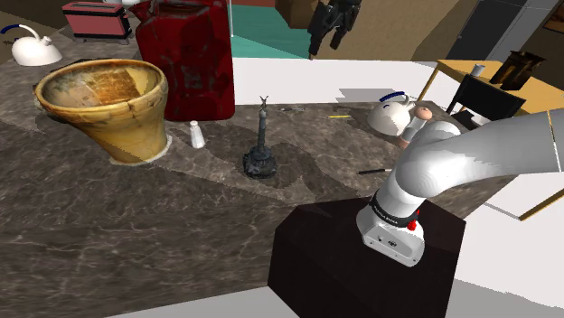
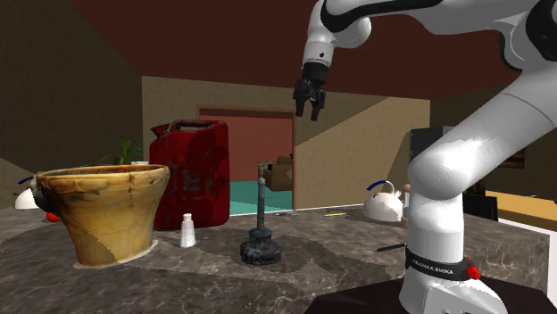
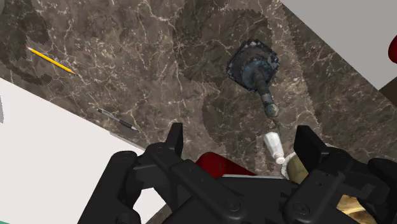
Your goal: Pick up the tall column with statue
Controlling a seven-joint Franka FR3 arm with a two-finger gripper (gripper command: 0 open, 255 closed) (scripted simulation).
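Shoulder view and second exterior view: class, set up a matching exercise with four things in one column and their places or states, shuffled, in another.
Things:
1. dark slender column with a small statue on top
2. large battered red canister
3. wide ochre pot
4. black two-finger gripper

Places or states:
A. open, high above the dark marbled countertop
B. shoulder view's left of the small white shaker
C. shoulder view's right of the shaker, upright
D. behind the shaker

Pairs: 1-C, 2-D, 3-B, 4-A
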